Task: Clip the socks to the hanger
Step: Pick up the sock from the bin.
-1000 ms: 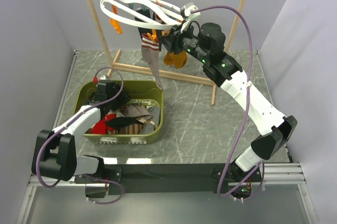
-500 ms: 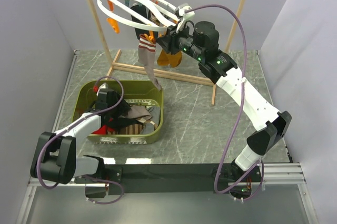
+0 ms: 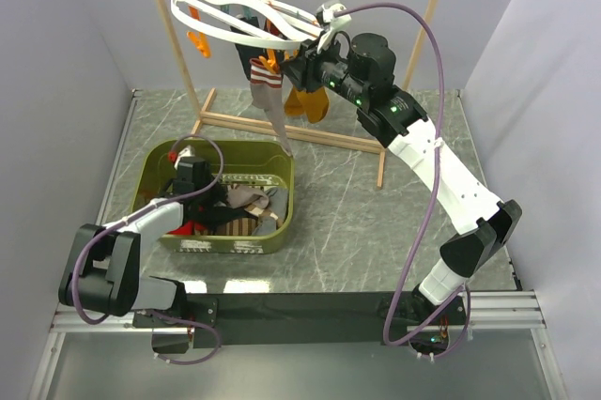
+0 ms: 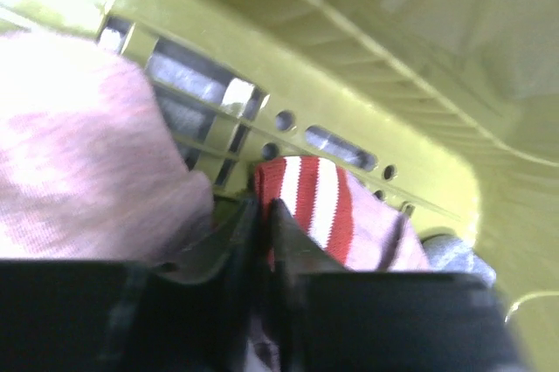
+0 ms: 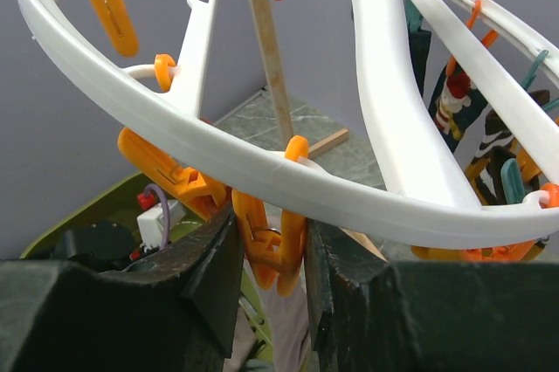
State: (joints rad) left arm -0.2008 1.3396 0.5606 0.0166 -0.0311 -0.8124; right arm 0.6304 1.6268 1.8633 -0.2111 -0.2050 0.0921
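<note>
Left tool [image 4: 260, 211] pinches a sock cuff in the basket while the right tool [image 5: 271, 225] holds a hanger clip.
We see the left tool's jaws nearly together on the edge of the red and white striped cuff of a taupe grey-brown sock [image 4: 316, 203]. It sits down in the olive-green plastic basket [image 3: 268, 240] on the near left of the grey marbled tabletop [image 3: 357, 203]. Our right tool is closed on an orange plastic clip [image 5: 262, 254] under the rim of the white oval plastic ring hanger [image 3: 211, 28], which hangs far centre on the wooden rack [image 3: 338, 141]. A matching taupe sock [image 3: 269, 107] hangs from the hanger.
</note>
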